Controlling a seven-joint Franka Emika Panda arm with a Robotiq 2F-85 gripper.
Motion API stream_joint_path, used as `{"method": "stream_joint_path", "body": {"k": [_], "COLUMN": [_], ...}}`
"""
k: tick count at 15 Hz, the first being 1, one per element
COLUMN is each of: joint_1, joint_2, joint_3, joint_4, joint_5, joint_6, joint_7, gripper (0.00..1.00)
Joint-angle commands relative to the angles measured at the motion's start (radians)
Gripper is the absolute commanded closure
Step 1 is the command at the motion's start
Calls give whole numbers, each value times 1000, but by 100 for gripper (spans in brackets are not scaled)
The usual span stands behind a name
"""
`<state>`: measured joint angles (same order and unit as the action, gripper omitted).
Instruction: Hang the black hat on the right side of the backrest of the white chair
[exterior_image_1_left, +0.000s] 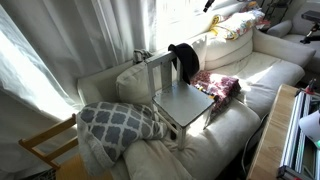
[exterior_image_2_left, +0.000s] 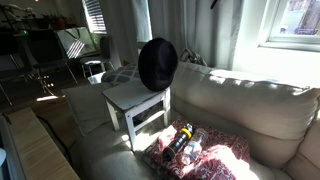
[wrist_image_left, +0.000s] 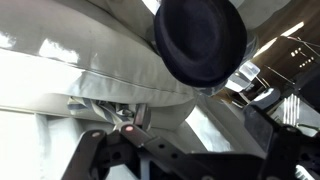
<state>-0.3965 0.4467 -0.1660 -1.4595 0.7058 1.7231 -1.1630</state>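
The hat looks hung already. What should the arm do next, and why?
Probably just back away clear. The black hat already hangs on a backrest corner of the white chair, and the gripper looks open, empty and apart from it.

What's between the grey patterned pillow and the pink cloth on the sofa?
The white chair, black hat on its backrest, stands between pillow and cloth in an exterior view.
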Motion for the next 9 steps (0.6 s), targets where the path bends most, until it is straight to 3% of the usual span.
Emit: {"method": "stream_joint_path", "body": {"k": [1,9], "joint_1": [-13,-13], "joint_2": [-5,-9], "joint_3": [14,13], "joint_4": [3,-6], "joint_5": [-10,-14], "joint_6": [1,5], "joint_7": [4,3], "gripper": [0,0]}}
